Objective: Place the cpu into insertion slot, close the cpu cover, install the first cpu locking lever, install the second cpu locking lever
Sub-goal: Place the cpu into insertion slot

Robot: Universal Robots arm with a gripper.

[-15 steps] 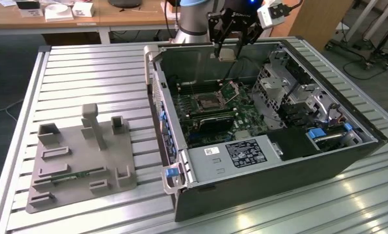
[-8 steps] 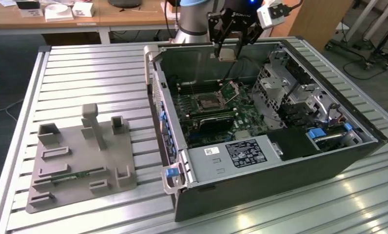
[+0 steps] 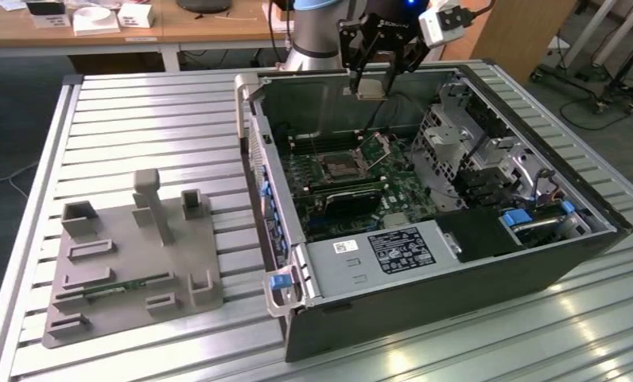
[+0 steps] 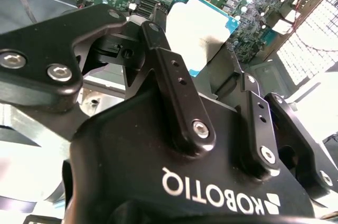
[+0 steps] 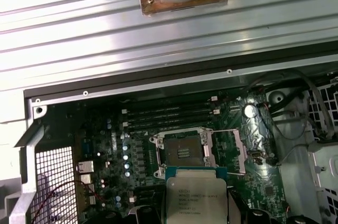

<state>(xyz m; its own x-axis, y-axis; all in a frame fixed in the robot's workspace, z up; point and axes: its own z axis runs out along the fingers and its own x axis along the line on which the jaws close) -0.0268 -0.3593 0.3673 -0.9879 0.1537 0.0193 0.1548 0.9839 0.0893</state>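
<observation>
While the cpu hangs clamped in the tool, nothing is seated in the board. Notes run from the exterior view's left to its right.

- Grey fixture: sits at the desk's near corner on the exterior view's left, well apart from the work.
- Open computer case: takes the desk's middle and the exterior view's right, with the green board on its floor.
- Insertion slot: bare and dark, with its mouth uncovered. Memory slots lie between it and the case's far wall.
- cpu cover: tipped up on its hinge at the slot's edge toward the exterior view's right.
- Tool: above the case's far wall, high over the board. The slot lies below it, toward the case's near side and slightly to the exterior view's left.
- Second wrist view: black fingers pinch the chip on two opposite sides.
- First wrist view: the chip is printed face up, the slot is just past its edge, and the cover is beside the slot.
- Drive cage: well off toward the exterior view's right.

Judged from this, the raised cover is the nearest thing that could foul the path down.
</observation>
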